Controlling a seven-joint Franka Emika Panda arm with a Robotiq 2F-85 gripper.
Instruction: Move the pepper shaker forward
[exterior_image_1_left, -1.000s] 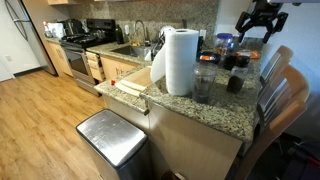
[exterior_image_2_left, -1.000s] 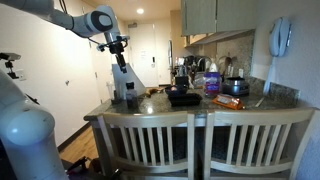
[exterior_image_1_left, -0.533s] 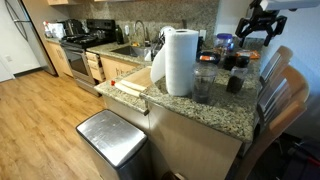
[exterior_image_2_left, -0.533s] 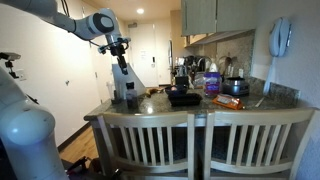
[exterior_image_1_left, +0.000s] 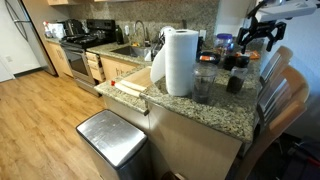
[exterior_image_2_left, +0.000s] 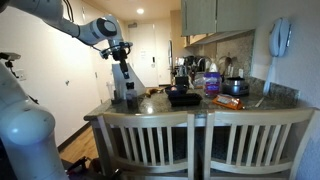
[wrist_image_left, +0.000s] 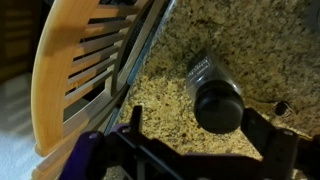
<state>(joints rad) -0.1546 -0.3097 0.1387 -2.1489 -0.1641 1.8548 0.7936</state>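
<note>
The Panda arm's gripper (exterior_image_1_left: 256, 40) hangs above the granite counter (wrist_image_left: 165, 105) with its jaws spread wide and nothing between them. The pepper shaker (wrist_image_left: 214, 95) stands upright on the stone beneath it, not yet touched. In the wrist view the shaker sits within the span of the two open fingers (wrist_image_left: 132, 122), nearer one of them than the other. In an exterior view there is plain air between the hand and the shaker below it. By these pictures the job is at its opening stage: the hand is roughly lined up overhead, while the descent, the grasp and the move forward are all left to do. The shaker is a small, squat, dark cylinder with a dull black top and what look like faint bands round its side, shorter than the clear tumbler (exterior_image_1_left: 204, 84) near it. A wooden chair back (wrist_image_left: 85, 65) rises off to one side of the hand, clear of the shaker.
</note>
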